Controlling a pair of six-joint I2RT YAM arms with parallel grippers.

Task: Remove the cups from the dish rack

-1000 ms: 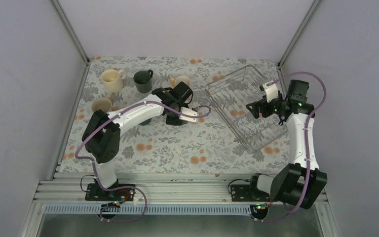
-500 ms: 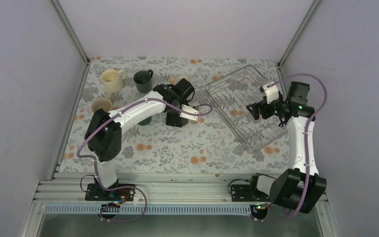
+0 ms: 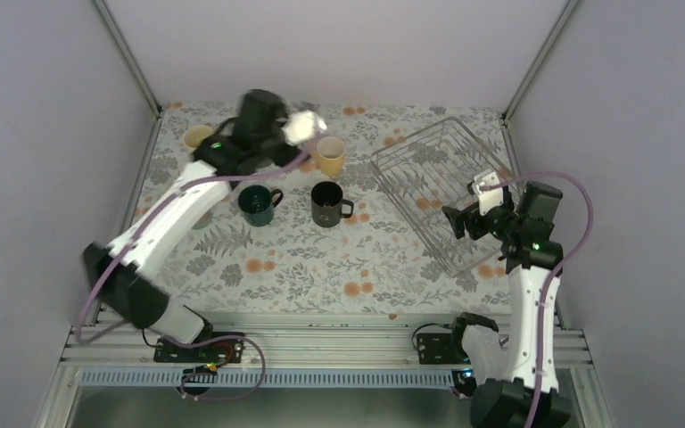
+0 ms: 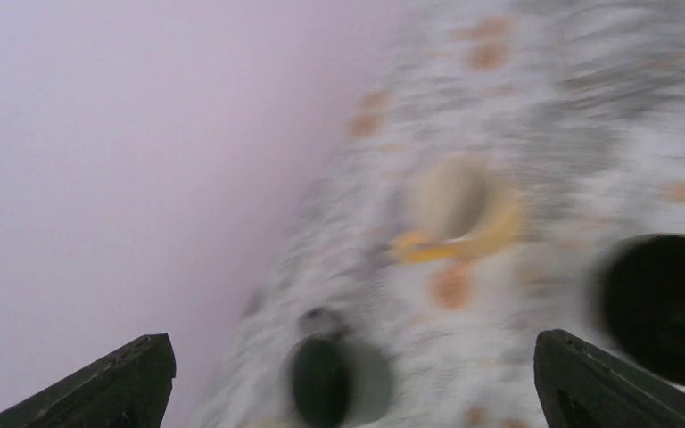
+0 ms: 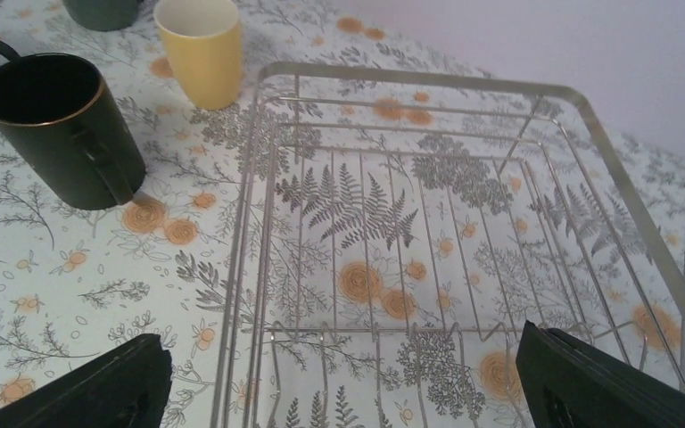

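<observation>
The wire dish rack lies at the right of the table, and the right wrist view shows the dish rack with no cup in it. Several cups stand on the cloth to its left: a black one, a teal one, a yellow one, and a cream one half hidden by my left arm. My left gripper is raised above the yellow cup, blurred by motion, open and holding nothing. My right gripper hovers open over the rack's near half.
The floral cloth covers the table between grey walls and metal corner posts. In the right wrist view the black cup and the yellow cup stand just outside the rack's left rim. The left wrist view is smeared.
My left gripper opened, left the black cup standing on the cloth, and swung up and toward the back. My right arm drew back a little toward the near side, jaws still open.
</observation>
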